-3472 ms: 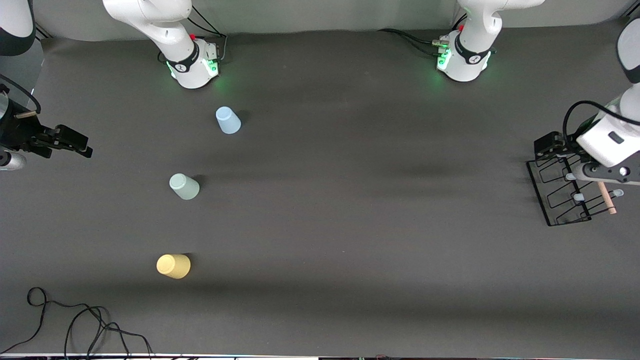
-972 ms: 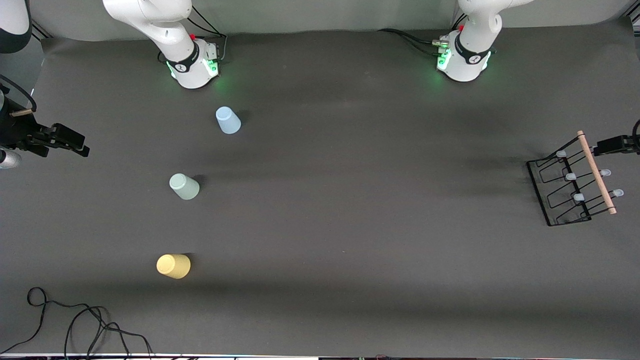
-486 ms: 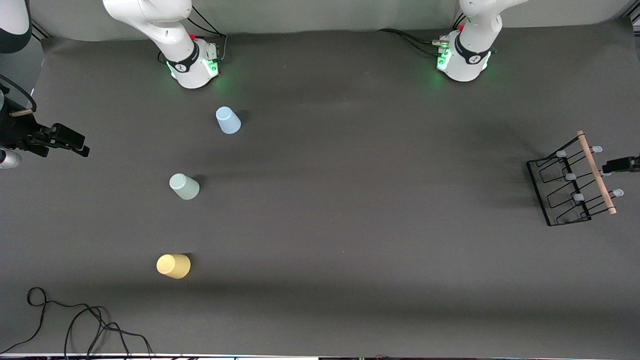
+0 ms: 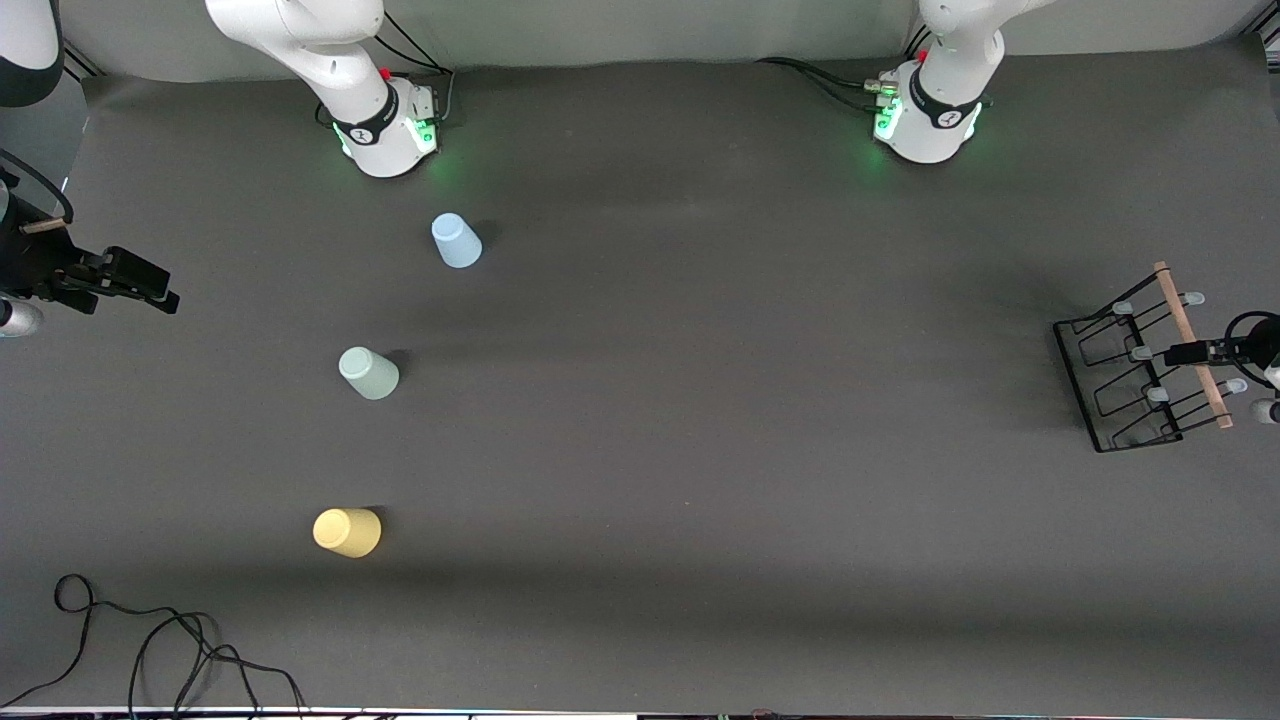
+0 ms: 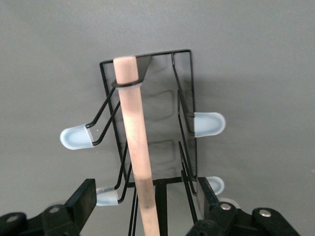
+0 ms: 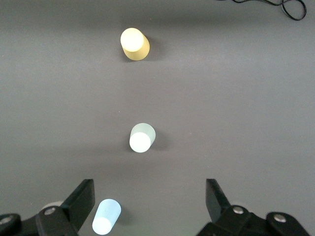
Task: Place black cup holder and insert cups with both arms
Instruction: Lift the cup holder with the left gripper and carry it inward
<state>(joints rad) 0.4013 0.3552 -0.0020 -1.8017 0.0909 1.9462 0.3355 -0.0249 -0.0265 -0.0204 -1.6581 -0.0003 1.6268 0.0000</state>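
Rack pickup step: left gripper (image 5: 142, 206) spread wide astride the black cup holder (image 4: 1140, 370) wooden handle (image 5: 135, 142), gripping nothing; next descend, clamp. Right gripper (image 6: 147, 201) waits, spread and empty, above the cups (image 6: 141, 137).

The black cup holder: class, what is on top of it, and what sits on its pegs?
A wooden rod handle tops the black cup holder; the visible pegs have whitish translucent caps on their ends.

The table (image 4: 700, 450) lies bare between the three cups and the rack (image 4: 1110, 385) at the left arm's end. The blue cup (image 4: 456, 241), green cup (image 4: 368, 373) and yellow cup (image 4: 347, 532) stand well apart, with open gaps between them. A loose cable (image 4: 150, 650) lies at the near edge, nearer than the yellow cup.
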